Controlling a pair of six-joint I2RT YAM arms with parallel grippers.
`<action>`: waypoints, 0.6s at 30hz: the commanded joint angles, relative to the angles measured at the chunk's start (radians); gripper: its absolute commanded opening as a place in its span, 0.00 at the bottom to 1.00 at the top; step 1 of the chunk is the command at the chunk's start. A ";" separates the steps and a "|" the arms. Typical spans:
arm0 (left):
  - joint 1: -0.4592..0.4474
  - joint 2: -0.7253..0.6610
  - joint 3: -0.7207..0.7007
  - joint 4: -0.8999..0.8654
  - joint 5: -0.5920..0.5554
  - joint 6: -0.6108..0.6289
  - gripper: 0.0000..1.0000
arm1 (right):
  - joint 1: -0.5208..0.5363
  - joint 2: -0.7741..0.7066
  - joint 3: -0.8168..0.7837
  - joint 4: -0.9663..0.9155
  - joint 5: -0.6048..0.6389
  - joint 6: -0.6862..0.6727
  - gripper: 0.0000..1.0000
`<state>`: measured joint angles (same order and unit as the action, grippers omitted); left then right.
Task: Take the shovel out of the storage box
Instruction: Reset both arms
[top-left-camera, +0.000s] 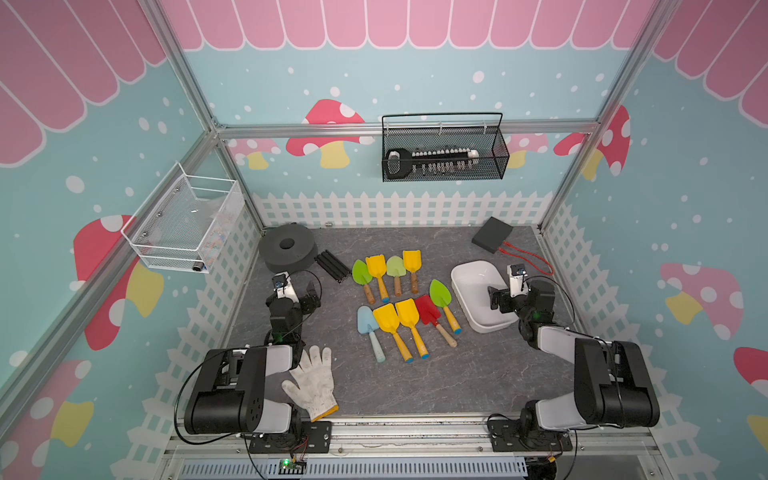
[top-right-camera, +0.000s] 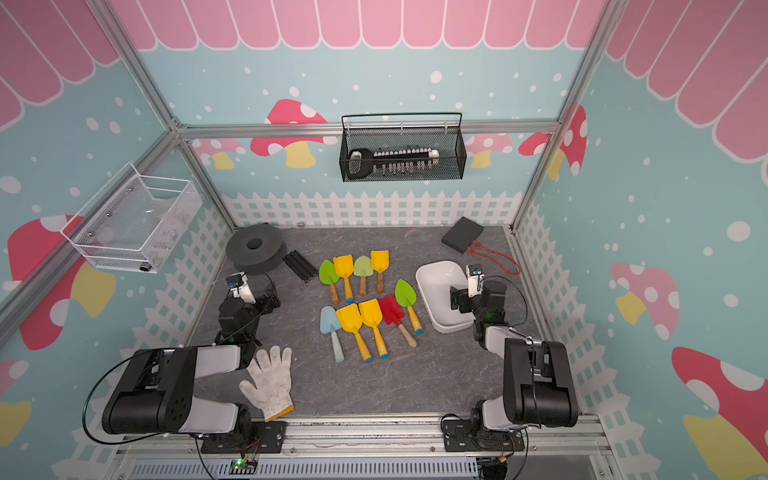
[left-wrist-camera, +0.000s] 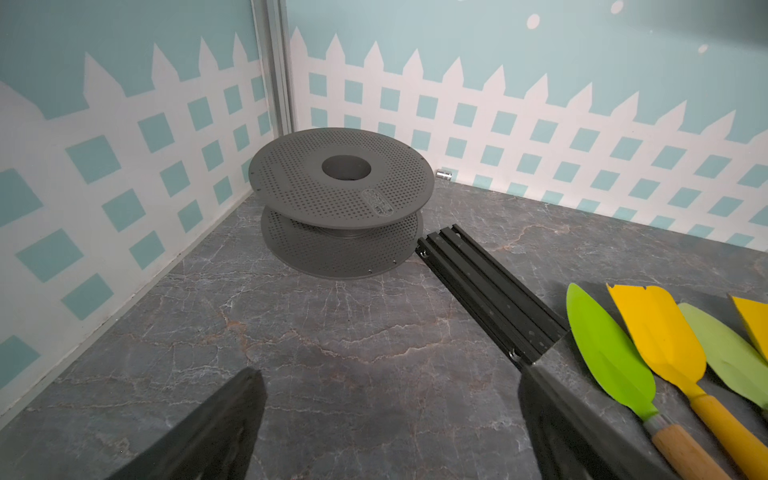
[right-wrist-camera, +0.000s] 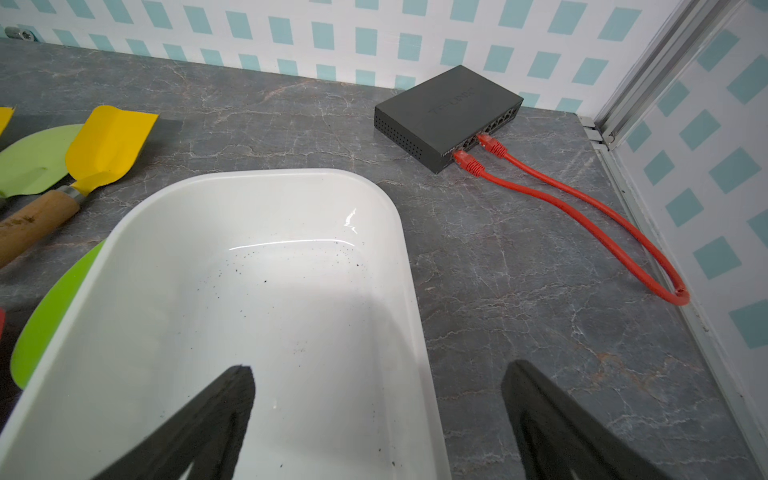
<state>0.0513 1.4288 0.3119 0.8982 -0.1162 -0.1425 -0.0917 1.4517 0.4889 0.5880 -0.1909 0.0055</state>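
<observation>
The storage box (top-left-camera: 469, 282) (top-right-camera: 434, 282) (right-wrist-camera: 270, 291) is a shallow white tub at the table's right. It holds only dark specks, and no shovel lies in it. Several toy shovels lie in two rows on the table to its left. Among them a green shovel (top-left-camera: 441, 294) (right-wrist-camera: 50, 324) lies right beside the box's left wall, with a red shovel (top-left-camera: 428, 309) next to it. My right gripper (top-left-camera: 513, 293) (top-right-camera: 476, 295) (right-wrist-camera: 379, 365) is open and astride the box's right wall, holding nothing. My left gripper (top-left-camera: 296, 293) (top-right-camera: 253, 297) (left-wrist-camera: 388, 370) is open over bare table.
A grey spool (top-left-camera: 286, 247) (left-wrist-camera: 340, 195) and a black rail (top-left-camera: 332, 266) (left-wrist-camera: 490, 286) sit at the back left. A black switch (top-left-camera: 492, 235) (right-wrist-camera: 449, 112) with red cables (right-wrist-camera: 582, 208) sits at the back right. A white glove (top-left-camera: 313, 380) lies in front. A black mesh basket (top-left-camera: 444, 153) and a white one (top-left-camera: 187, 224) hang on the walls.
</observation>
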 joint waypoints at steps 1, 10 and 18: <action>-0.006 -0.001 -0.005 0.030 -0.008 0.002 0.99 | -0.006 0.000 -0.031 0.082 -0.017 0.008 0.99; -0.026 0.074 -0.041 0.177 -0.063 0.000 0.99 | -0.003 -0.001 -0.090 0.199 -0.087 -0.027 0.99; -0.037 0.089 0.074 -0.035 0.012 0.048 0.99 | 0.017 0.012 -0.110 0.246 -0.071 -0.048 0.99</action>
<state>0.0269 1.5200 0.3046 1.0031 -0.1524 -0.1349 -0.0864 1.4517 0.3862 0.7876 -0.2623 -0.0227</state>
